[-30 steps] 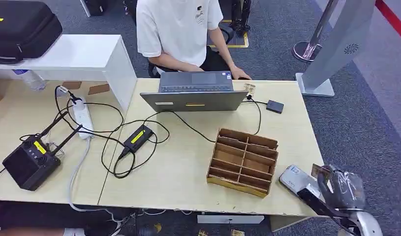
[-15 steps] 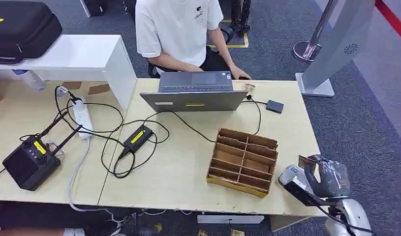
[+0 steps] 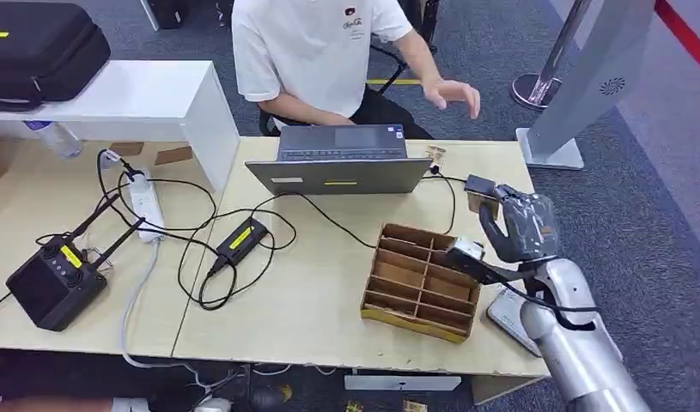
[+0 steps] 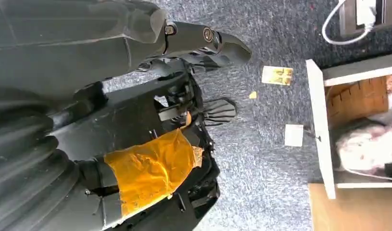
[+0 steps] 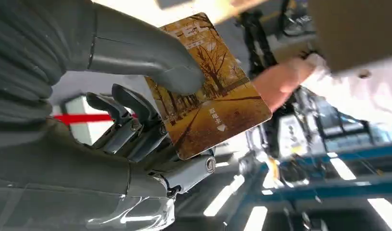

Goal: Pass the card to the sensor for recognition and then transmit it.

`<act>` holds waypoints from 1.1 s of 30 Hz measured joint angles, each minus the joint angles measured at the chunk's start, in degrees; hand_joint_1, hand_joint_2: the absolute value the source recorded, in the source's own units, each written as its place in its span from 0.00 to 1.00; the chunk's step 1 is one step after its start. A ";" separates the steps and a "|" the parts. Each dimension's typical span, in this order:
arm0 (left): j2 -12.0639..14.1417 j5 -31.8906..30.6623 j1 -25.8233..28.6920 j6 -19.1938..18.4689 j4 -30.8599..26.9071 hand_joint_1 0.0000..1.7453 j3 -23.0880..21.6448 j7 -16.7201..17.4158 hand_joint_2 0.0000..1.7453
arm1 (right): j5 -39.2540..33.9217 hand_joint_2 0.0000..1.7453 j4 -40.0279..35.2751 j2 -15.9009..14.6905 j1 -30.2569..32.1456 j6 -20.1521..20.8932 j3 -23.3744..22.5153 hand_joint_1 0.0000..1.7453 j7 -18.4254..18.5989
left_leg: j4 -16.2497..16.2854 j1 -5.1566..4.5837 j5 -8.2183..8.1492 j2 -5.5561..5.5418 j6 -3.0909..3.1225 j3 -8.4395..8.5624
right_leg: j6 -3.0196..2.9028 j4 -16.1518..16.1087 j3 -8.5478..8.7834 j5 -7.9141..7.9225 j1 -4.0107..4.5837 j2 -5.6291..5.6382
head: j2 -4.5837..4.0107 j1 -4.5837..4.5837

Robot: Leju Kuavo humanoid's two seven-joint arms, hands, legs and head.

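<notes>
Grey plastic covers the right hand (image 3: pixel 520 225), by which a golden card printed with autumn trees (image 5: pixel 208 86) is pinched between the thumb and the darker fingers (image 5: pixel 129 125). In the head view the hand is raised above the far right part of the light wooden table (image 3: pixel 329 292), and a narrow strip of the card's brown edge (image 3: pixel 482 203) is seen just beside the small black square sensor (image 3: pixel 481 184) lying near the table's far right corner. The card appears to be held with its face free of the fingers so that it can be read when presented to the sensor; whether it touches the sensor cannot be told. Just nearer the robot stands the brown cardboard divided box (image 3: pixel 423 281), and a white and grey device (image 3: pixel 509 311) lies at the table's near right edge, partly behind the silver arm. Along the far edge an open grey laptop (image 3: pixel 339 163) is placed before a seated person in a white shirt (image 3: pixel 316 51), whose raised hand (image 3: pixel 453 93) is judged to be waiting for the card once recognition is done. The left hand (image 4: pixel 203 41) hangs over the carpet with nothing in it, its fingers stretched out.
</notes>
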 joint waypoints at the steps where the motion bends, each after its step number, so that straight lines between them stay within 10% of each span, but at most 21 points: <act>1: -0.09 -0.40 -0.12 0.00 0.00 0.00 -0.02 0.29 1.00 | 0.71 1.00 0.11 0.64 -1.37 0.00 0.97 1.00 0.62 | 0.00 0.00 0.00 0.00 0.00 0.01 | -0.02 0.01 -0.02 0.02 0.00 0.01 | 0.00 0.02; 33: -1.14 -3.89 -1.10 0.11 0.00 0.00 -0.02 3.11 1.00 | 7.07 1.00 5.59 10.66 -16.51 -0.15 14.57 1.00 8.05 | 0.02 -0.02 0.12 -0.27 0.10 -0.21 | 0.03 -0.02 -0.09 0.05 -0.02 -0.31 | 0.00 0.02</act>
